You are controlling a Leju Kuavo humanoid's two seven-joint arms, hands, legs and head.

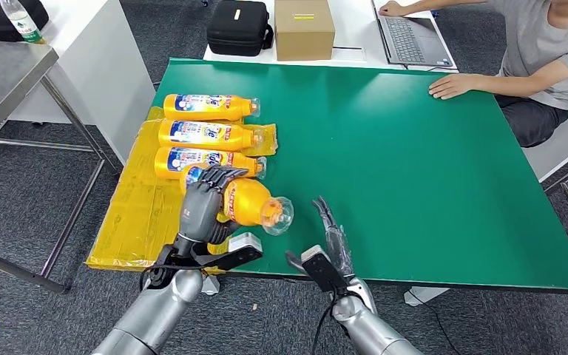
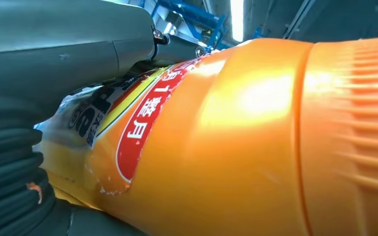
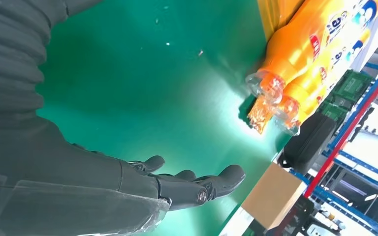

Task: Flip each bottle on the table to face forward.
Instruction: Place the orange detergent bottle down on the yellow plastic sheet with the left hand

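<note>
My left hand (image 1: 205, 203) grips an orange bottle (image 1: 251, 201) lifted above the table's near left edge, its clear cap pointing right. The left wrist view shows that orange bottle (image 2: 236, 147) close up with its red and yellow label, against my left hand (image 2: 54, 54). Three more orange bottles lie in a row behind it: the far one (image 1: 207, 106), the middle one (image 1: 211, 134) and the near one (image 1: 192, 161), labels up, caps to the right. My right hand (image 1: 333, 235) is open just right of the held bottle, holding nothing. My right hand (image 3: 177, 184) hovers over the green table (image 3: 142, 88) with the lying bottles (image 3: 300, 54) beyond.
The green table (image 1: 429, 163) has a yellow sheet (image 1: 137, 214) along its left side. A person sits at the far right with a hand (image 1: 451, 85) on the table and a laptop (image 1: 410, 37). A black case (image 1: 239, 26) and a cardboard box (image 1: 304, 28) stand behind.
</note>
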